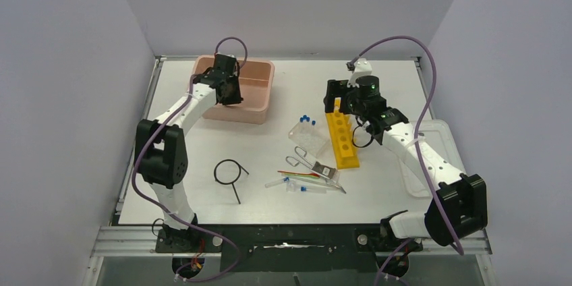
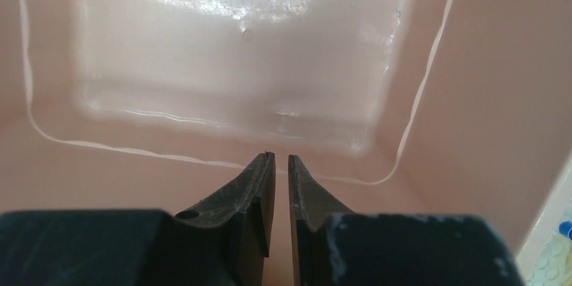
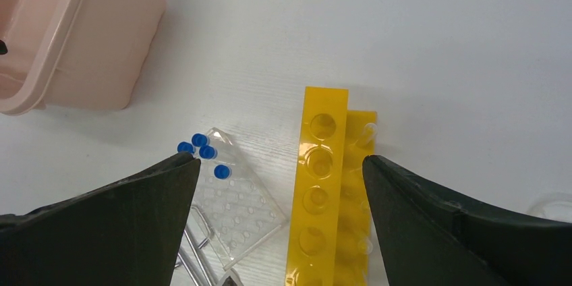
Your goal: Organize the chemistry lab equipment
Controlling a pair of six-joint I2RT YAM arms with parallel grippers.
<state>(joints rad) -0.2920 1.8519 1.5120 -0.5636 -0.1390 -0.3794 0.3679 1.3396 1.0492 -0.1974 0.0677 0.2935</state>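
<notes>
Across the worktop [image 1: 195,158], as seen from beside the rig:

1. Left hand [image 2: 281,158]: lowered inside the pink tub [image 1: 233,119], jaws narrow, all but closed, holding nothing. The tub floor below it looks bare, so it seems none of the kit has been put away yet.
2. Right hand [image 3: 280,164]: jaws wide, hovering over the far end of the yellow rack [image 3: 317,198], one finger to each side. This looks like a line-up to grip the rack across its width.
3. Clear rack [image 1: 309,136]: just left of the yellow rack, with blue-capped tubes [image 3: 200,148] upright at its far corner.
4. Tongs [image 1: 310,163], sticks [image 1: 300,175] and a few loose tubes: heaped together at mid-worktop, near side.
5. Ring [image 1: 229,172]: standing on the worktop, apart, towards the left arm.
6. White lid [image 1: 432,158]: right edge, under the right arm.
</notes>
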